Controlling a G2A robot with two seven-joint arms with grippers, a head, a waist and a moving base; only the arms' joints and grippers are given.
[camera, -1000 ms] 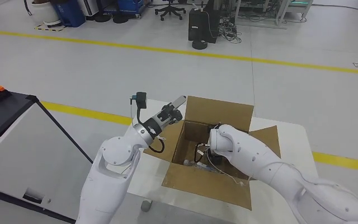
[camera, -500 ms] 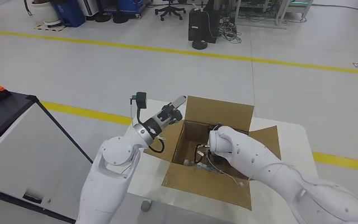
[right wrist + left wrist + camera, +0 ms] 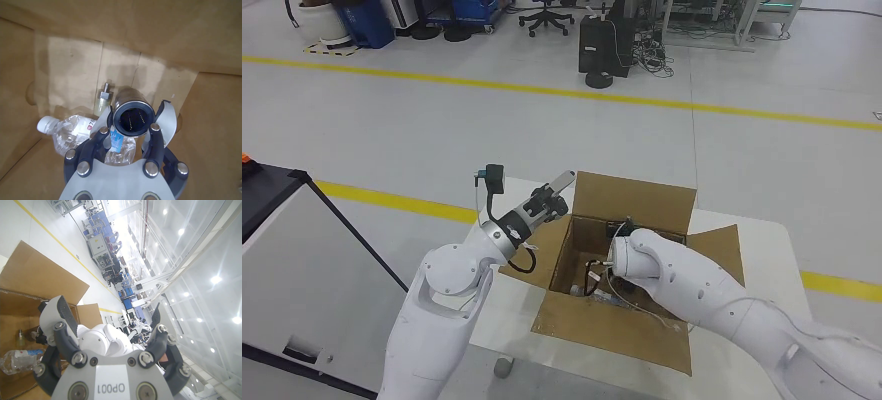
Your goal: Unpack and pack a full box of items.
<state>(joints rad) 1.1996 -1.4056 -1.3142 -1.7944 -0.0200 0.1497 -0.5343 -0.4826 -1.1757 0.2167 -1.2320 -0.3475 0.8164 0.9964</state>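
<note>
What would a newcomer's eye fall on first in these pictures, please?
The open cardboard box on the table, with the right gripper deep inside it, shut on a metal linear bearing. On the box floor lies a crumpled clear plastic bottle; the left gripper hovers open by the box's edge.

Box (image 3: 121, 24): matt brown corrugated cardboard, rough at the cut edges; cylindrical sleeve (image 3: 130, 100): glossy polished metal with a black end face; bottle (image 3: 70, 128): clear, crinkled, shiny plastic; fitting (image 3: 104, 102): threaded metal stud on a translucent yellowish body.
</note>
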